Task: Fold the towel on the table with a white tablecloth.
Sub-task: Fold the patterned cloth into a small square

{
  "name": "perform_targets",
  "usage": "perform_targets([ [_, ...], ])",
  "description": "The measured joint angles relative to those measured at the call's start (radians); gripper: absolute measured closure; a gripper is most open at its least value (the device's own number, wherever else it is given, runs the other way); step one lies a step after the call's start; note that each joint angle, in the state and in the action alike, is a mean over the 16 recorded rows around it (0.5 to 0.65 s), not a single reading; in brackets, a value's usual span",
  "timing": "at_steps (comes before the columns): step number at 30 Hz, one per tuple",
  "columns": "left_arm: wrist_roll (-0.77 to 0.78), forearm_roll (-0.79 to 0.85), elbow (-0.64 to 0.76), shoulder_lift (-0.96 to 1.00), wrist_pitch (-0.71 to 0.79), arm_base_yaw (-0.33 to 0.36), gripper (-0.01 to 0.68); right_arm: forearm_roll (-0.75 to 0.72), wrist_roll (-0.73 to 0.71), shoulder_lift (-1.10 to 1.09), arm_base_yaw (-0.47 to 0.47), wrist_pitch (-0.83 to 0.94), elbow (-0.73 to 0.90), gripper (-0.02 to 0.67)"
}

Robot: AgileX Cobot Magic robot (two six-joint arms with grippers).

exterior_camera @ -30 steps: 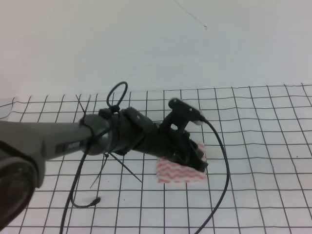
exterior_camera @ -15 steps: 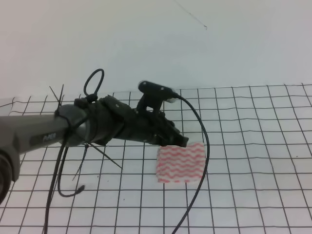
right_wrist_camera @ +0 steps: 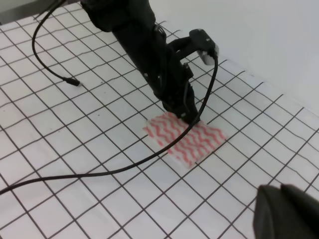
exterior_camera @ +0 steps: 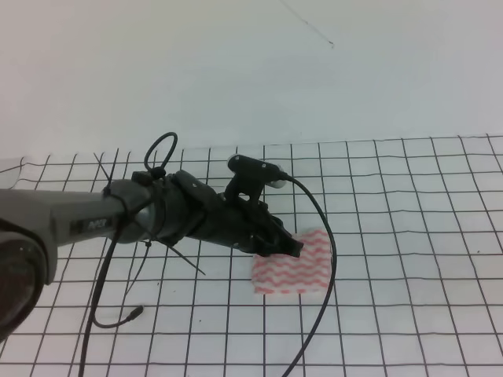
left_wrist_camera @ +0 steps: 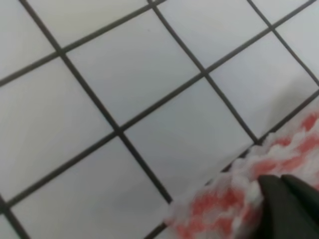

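Observation:
The towel (exterior_camera: 302,271), pink-red and white wavy stripes, lies flat as a small rectangle on the table with a white tablecloth (exterior_camera: 409,204). My left gripper (exterior_camera: 292,250) reaches in from the left and sits low on the towel's upper-left edge. In the left wrist view its dark fingers (left_wrist_camera: 291,211) stand together, shut, with the tips on the towel (left_wrist_camera: 224,204). The right wrist view shows the towel (right_wrist_camera: 194,142) and the left gripper (right_wrist_camera: 192,118) from afar. My right gripper (right_wrist_camera: 280,191) hangs high at the bottom right of that view, shut and holding nothing.
A black cable (exterior_camera: 330,259) loops down from the left wrist camera past the towel's right side and trails across the cloth (right_wrist_camera: 99,172). A loose cable end (exterior_camera: 135,312) dangles under the left arm. A plain wall (exterior_camera: 251,71) rises behind the table.
The left gripper pulled back left off the towel's right side, rose, then came down onto the towel's upper-left edge. The towel now lies mostly uncovered and flat.

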Motion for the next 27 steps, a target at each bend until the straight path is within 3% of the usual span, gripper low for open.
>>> perform_targets([
  [11,-0.030,0.055,-0.001,-0.154,0.029,0.001,0.676,-0.006,0.003,0.000,0.000,-0.054,0.000,0.649],
  [15,-0.096,0.148,0.004,-0.274,0.066,0.001,0.676,-0.080,0.078,0.000,0.000,-0.123,0.000,0.649],
  [19,-0.214,0.277,0.036,-0.416,0.106,0.002,0.676,-0.273,0.299,0.000,0.000,-0.192,0.003,0.649],
  [27,-0.484,0.484,0.234,-0.761,0.131,0.001,0.676,-0.777,0.912,0.000,0.000,-0.302,0.079,0.649],
])
